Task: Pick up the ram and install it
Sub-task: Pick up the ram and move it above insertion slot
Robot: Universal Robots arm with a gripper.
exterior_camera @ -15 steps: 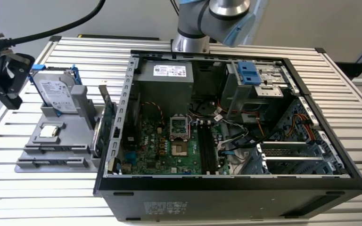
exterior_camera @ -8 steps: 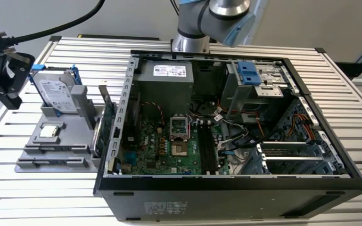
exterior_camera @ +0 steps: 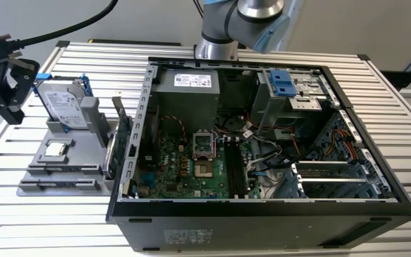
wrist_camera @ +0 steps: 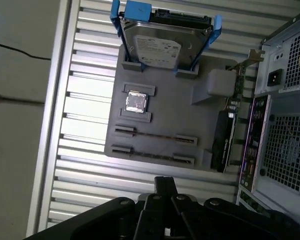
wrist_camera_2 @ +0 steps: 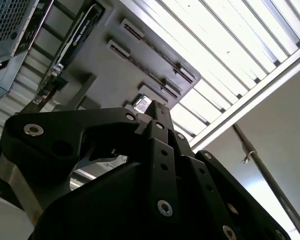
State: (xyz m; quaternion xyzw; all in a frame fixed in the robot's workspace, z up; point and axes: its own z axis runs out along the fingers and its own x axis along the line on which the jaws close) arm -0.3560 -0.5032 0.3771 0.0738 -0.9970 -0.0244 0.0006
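Note:
The ram shows edge-on as two thin dark strips (wrist_camera: 155, 136) standing in the slotted rests of a grey holder (wrist_camera: 180, 110); in the second wrist view it appears as dark lines (wrist_camera_2: 155, 52). My black gripper (exterior_camera: 11, 115) hangs at the exterior view's left, above the table's edge and apart from the holder (exterior_camera: 84, 152). Its fingers (wrist_camera: 165, 184) are pressed together with nothing between them, which the second wrist view confirms for the gripper (wrist_camera_2: 157, 107). The motherboard's black slots (exterior_camera: 235, 168) lie inside the open computer case (exterior_camera: 263, 206).
The holder also carries a silver hard drive with blue rails (exterior_camera: 66, 107), a square processor chip (wrist_camera: 136, 102) and a green expansion card (exterior_camera: 123, 144) standing next to the case wall. The slatted metal table (exterior_camera: 405, 123) surrounds everything. A black cable (exterior_camera: 77, 24) arcs overhead.

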